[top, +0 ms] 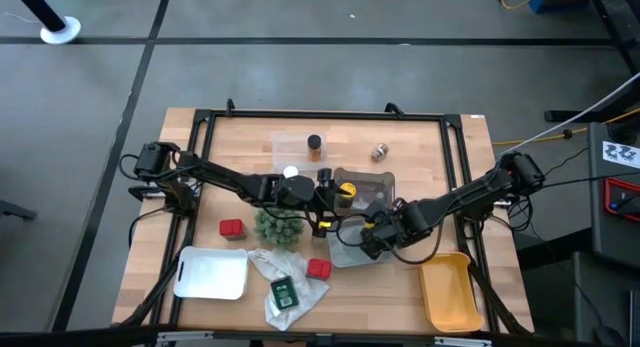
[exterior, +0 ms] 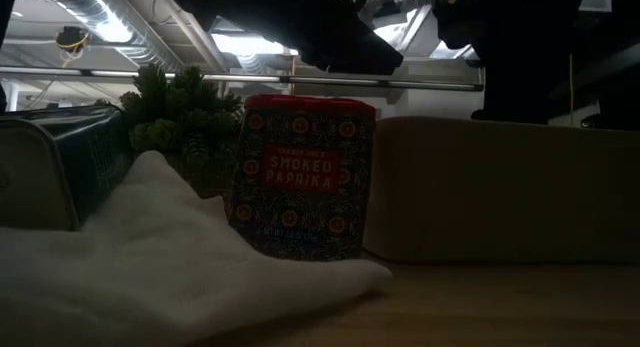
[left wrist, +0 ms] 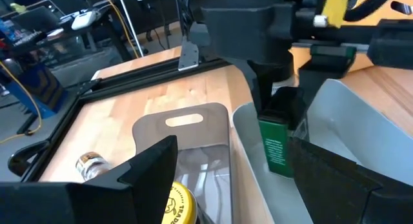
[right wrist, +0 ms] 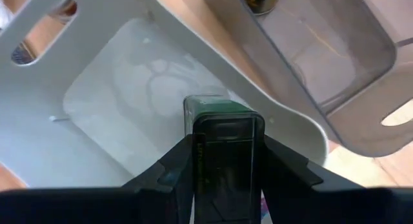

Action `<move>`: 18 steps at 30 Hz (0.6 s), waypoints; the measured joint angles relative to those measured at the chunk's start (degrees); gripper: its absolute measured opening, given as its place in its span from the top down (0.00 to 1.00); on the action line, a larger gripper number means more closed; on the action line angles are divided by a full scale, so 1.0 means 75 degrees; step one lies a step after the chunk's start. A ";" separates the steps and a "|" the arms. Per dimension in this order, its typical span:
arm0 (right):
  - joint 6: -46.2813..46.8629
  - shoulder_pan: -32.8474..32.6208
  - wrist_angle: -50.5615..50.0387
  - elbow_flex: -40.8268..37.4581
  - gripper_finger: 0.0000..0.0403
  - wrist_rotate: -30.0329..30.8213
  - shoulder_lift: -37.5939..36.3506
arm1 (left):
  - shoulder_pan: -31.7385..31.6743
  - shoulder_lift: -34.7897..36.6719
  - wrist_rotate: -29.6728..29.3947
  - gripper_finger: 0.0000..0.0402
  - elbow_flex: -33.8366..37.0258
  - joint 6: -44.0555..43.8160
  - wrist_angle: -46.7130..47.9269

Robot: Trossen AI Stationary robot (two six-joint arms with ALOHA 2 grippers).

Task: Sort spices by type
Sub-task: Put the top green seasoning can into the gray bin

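We judged the step in hand to be a placing: our right gripper (right wrist: 222, 161) was clamped on a green spice box (right wrist: 224, 130), hanging just above the floor of a pale grey tray (right wrist: 122, 88). The next move, as we read it, called for lowering the box into that tray and letting go without tipping it. Our left gripper (left wrist: 232, 179) stood spread and empty over the neighbouring clear tray (left wrist: 193, 130), where a yellow-capped jar (left wrist: 175, 203) stood upright. The surface was a light wooden table (top: 420, 147) inside a black frame; beyond it, grey floor, and ceiling lights behind a smoked paprika tin (exterior: 302, 177).
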State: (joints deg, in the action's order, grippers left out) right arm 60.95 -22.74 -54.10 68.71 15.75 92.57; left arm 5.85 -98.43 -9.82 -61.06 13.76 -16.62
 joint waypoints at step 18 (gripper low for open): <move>-0.0183 0.0000 0.0063 0.0000 0.65 -0.0105 0.0560 | -0.0003 0.0000 -0.0006 0.31 0.0000 0.0107 0.0020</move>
State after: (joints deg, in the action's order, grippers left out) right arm 59.57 -22.74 -53.63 68.71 14.96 96.77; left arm 5.82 -98.43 -9.87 -61.06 14.57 -16.47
